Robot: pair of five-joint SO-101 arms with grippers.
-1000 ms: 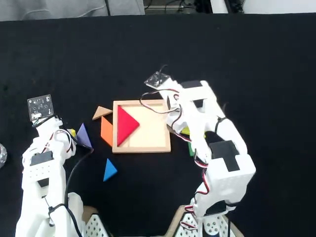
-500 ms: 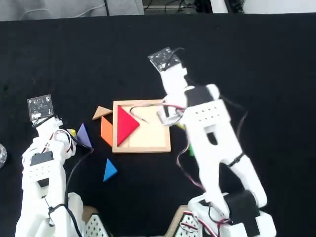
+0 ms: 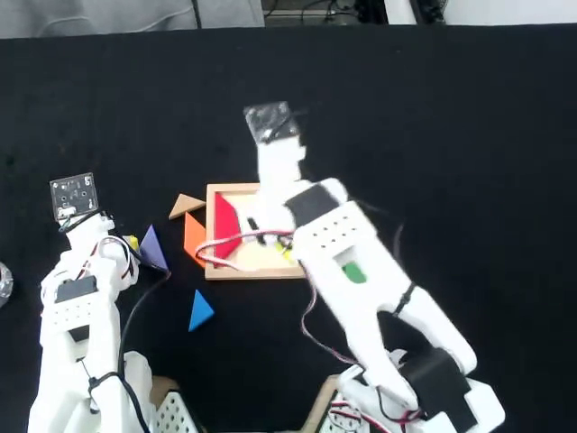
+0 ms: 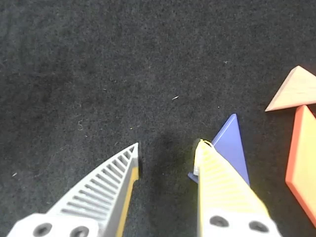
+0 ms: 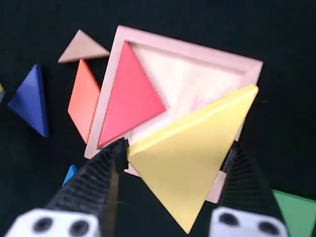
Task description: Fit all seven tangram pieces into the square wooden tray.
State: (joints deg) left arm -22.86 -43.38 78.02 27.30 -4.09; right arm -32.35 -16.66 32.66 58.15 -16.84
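Right gripper jaws clamp yellow triangle over tray; red triangle lies in tray's left part. Left gripper jaws part open, beside purple triangle on worktop.

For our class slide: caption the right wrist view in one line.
Right gripper holds the yellow triangle over the wooden tray, red triangle already inside.

Red triangle hogs the tray's half nearest the table's left edge. The rest looks like bare wood, I think, but the right arm and its yellow triangle hang over it.
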